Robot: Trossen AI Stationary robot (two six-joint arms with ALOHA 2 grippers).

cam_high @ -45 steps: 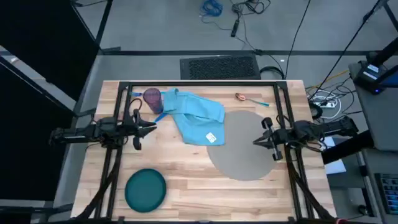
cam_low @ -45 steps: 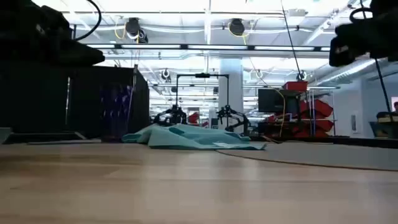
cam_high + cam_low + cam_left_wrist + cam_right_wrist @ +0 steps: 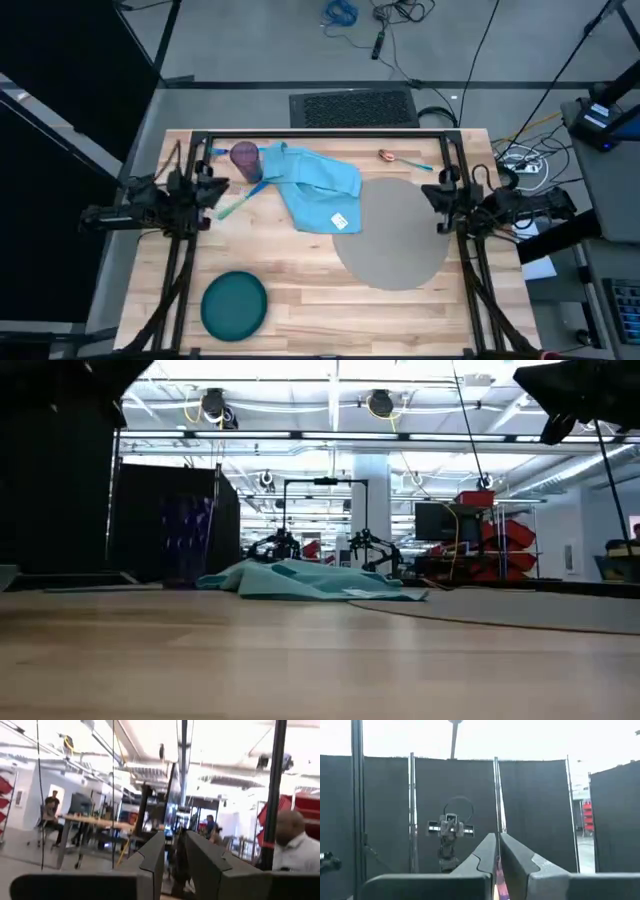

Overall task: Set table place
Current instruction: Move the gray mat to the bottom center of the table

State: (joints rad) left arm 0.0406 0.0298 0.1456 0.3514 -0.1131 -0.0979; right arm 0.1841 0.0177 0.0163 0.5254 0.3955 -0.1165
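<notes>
The round grey placemat (image 3: 390, 235) lies flat on the wooden table (image 3: 300, 270), right of centre. A dark teal plate (image 3: 235, 303) lies near the front left corner. A light blue napkin (image 3: 315, 188) lies crumpled at the far middle, beside a purple cup (image 3: 245, 160). A spoon (image 3: 395, 157) lies beyond the placemat, and a green-handled utensil (image 3: 230, 207) sticks out from under the napkin. My left gripper (image 3: 212, 190) hovers at the left edge. My right gripper (image 3: 440, 198) hovers over the placemat's right rim. Both are shut, raised, and hold nothing.
The black frame's bars (image 3: 320, 133) run along the table's far side and down both sides over the arms. Bare wood lies between the plate and the placemat at the front. A keyboard (image 3: 352, 105) lies beyond the far edge. People show in the room behind.
Both arms have drawn back and risen: my left gripper toward the table's left edge, away from the napkin and the green-handled utensil, and my right gripper toward the right edge and slightly far. Nothing on the table has moved.
</notes>
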